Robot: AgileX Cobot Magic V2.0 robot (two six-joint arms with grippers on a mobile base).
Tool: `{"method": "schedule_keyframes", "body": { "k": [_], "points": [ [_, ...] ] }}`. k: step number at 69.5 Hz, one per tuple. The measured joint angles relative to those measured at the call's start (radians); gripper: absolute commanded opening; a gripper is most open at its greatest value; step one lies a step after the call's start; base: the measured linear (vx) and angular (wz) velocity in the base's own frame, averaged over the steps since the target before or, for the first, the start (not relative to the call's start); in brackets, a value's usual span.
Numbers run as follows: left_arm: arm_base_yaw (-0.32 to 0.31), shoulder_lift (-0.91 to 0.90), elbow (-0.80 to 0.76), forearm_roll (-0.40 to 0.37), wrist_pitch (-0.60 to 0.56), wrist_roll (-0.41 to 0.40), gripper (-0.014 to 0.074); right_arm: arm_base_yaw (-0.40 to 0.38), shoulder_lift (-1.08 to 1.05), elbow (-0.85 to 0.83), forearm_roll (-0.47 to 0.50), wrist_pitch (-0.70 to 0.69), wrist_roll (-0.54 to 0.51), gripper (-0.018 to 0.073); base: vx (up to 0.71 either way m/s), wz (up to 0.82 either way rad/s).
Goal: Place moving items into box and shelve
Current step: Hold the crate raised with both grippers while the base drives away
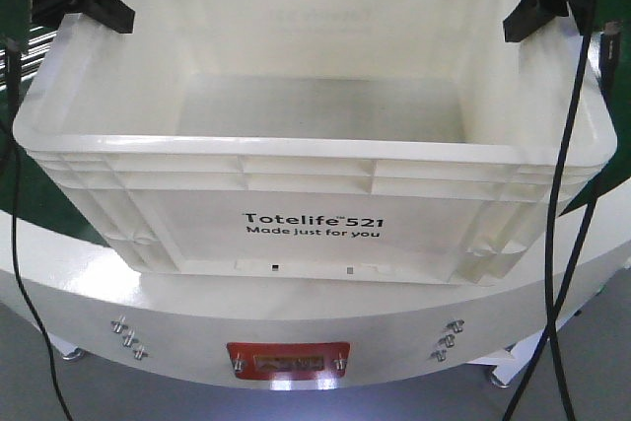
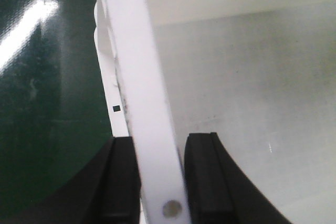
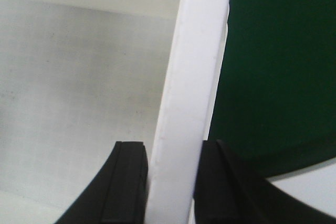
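While both grippers pinch it by opposite side walls, the box (image 1: 311,184) spans the gap between them. It stands open side up, and its near wall carries the black print "Totelife 521 Made just for you". Its pale inner floor lies on the inward side of each gripper.

The left gripper (image 2: 157,140) straddles the ribbed rim (image 2: 136,51) of one side wall. Its black fingers (image 2: 123,182) are pressed against the rim from either side, one inside the box and one outside. The right gripper (image 3: 173,145) grips the opposite wall the same way, with the white strip of rim filling the space between its two pads. In the front view both grippers come down onto the far corners of the box from above.

Outboard of each gripper, beyond the clamped wall, lies a dark green surface (image 2: 52,103) edged by a white curved border (image 1: 296,313). I cannot tell whether the box rests on that surface or hangs just clear of it.

Below the box's printed wall, the border carries a red plate (image 1: 288,359) flanked by small clusters of bolts (image 1: 128,337). Black cables (image 1: 557,244) hang down in front on both sides, nearer the camera than either gripper.
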Motion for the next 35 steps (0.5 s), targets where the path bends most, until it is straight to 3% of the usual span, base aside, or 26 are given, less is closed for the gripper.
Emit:
{"method": "schedule_keyframes", "body": {
  "k": [35],
  "points": [
    [0.000,0.000,0.000,-0.003,0.000,0.000,-0.0004,0.000,-0.003,0.000,0.001,0.000,0.000,-0.0004,-0.20,0.12]
  ]
}}
